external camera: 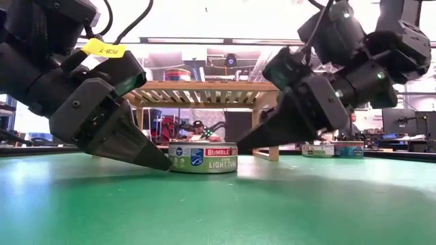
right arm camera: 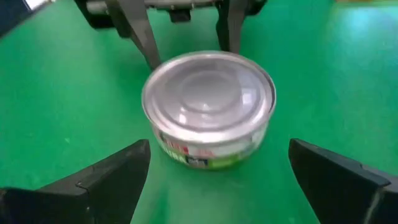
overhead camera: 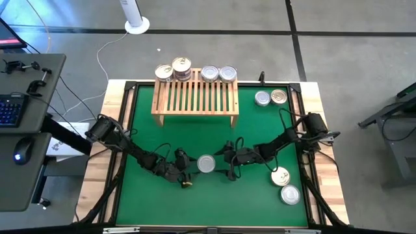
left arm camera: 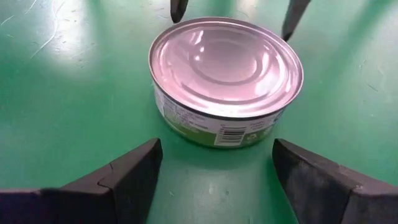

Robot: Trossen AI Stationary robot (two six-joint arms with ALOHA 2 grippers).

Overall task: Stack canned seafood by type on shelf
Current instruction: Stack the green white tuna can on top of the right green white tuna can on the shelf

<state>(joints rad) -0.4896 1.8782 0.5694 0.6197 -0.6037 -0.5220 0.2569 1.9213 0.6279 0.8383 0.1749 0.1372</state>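
Observation:
A silver-lidded tin (overhead camera: 206, 164) with a green and white label (external camera: 203, 158) stands upright on the green mat, mid-table. My left gripper (overhead camera: 189, 170) is open on the tin's left, its fingertips short of the tin's wall (left arm camera: 214, 127). My right gripper (overhead camera: 225, 162) is open on the tin's right, and the tin (right arm camera: 208, 102) lies just beyond its fingertips. The light-wood shelf (overhead camera: 195, 97) stands at the far edge. On its top, along the back, sit a gold tin (overhead camera: 164, 73), a short stack (overhead camera: 181, 66) and two silver tins (overhead camera: 218, 73).
Two tins (overhead camera: 270, 97) stand on the mat right of the shelf. Two more (overhead camera: 285, 185) stand near the right front corner. A black border (overhead camera: 312, 136) frames the mat. Open mat lies between the shelf and the middle tin.

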